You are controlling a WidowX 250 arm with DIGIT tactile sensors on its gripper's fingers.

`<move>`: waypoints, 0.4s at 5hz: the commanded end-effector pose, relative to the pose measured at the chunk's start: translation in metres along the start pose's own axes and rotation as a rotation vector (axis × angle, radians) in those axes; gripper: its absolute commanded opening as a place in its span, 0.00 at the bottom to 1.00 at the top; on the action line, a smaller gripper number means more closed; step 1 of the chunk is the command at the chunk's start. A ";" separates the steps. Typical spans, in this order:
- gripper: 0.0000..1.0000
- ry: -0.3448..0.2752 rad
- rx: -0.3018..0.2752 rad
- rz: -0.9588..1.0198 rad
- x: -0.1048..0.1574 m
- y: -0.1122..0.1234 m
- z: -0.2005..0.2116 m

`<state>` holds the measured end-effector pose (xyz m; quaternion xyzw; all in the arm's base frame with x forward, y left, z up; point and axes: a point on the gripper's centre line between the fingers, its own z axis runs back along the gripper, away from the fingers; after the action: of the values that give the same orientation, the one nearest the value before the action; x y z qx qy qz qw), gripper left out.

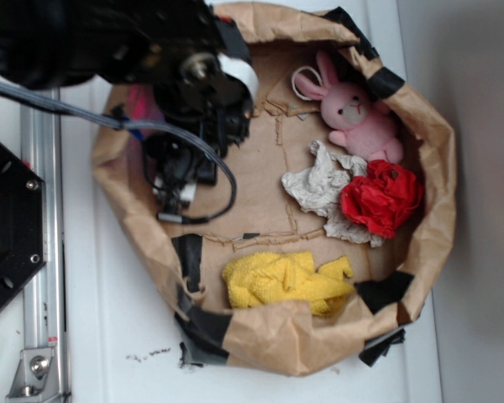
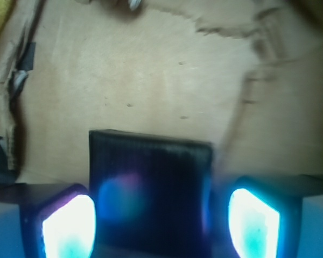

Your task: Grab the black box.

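Between the spread fingers (image 2: 161, 220) sits the black box (image 2: 151, 188) — one finger either side, not yet clamped.

The exterior view looks nearly straight down from well above, taking in the whole brown paper nest (image 1: 277, 336) on the white tabletop (image 1: 118, 336), with the arm (image 1: 109, 42) entering from the top left corner. The wrist view sits low behind the fingers (image 2: 70, 223), facing along them at the nest's cardboard floor (image 2: 151, 70), very near and blurred. Both views share the left part of that floor, beneath the arm.
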<state>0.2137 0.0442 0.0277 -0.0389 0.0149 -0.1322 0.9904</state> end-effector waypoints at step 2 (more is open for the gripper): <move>1.00 -0.055 -0.035 -0.024 0.014 -0.027 -0.017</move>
<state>0.2202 0.0281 0.0151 -0.0566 -0.0117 -0.1189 0.9912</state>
